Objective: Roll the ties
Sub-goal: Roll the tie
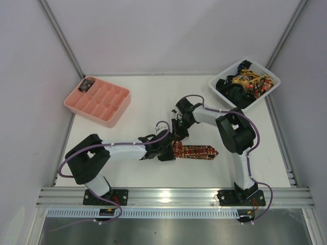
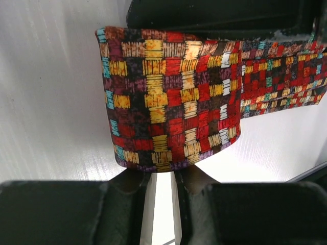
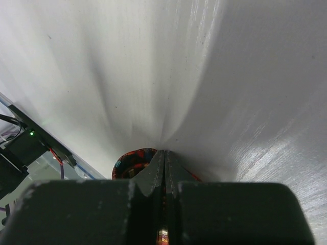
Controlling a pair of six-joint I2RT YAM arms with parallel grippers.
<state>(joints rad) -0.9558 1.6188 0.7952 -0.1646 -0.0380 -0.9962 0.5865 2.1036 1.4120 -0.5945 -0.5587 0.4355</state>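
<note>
A tie [image 1: 196, 151] in a red, orange and yellow check lies flat on the table, pointed end to the right, its left end rolled up. In the left wrist view that roll [image 2: 168, 97] stands just beyond my left gripper [image 2: 162, 173]. The jaws are open by a narrow gap with bare table showing through, and the fingertips [image 2: 130, 176] touch the roll's lower edge. My right gripper [image 1: 179, 137] points down into the roll from behind. It is shut [image 3: 164, 151] on the tie's inner end, and the coil [image 3: 130, 161] curls around the fingers.
A white lattice basket [image 1: 271, 76] at the back right holds several more ties [image 1: 245, 81]. A pink compartment tray [image 1: 110, 121] stands at the back left with one dark roll [image 1: 87, 84] in a corner cell. White walls close in both sides.
</note>
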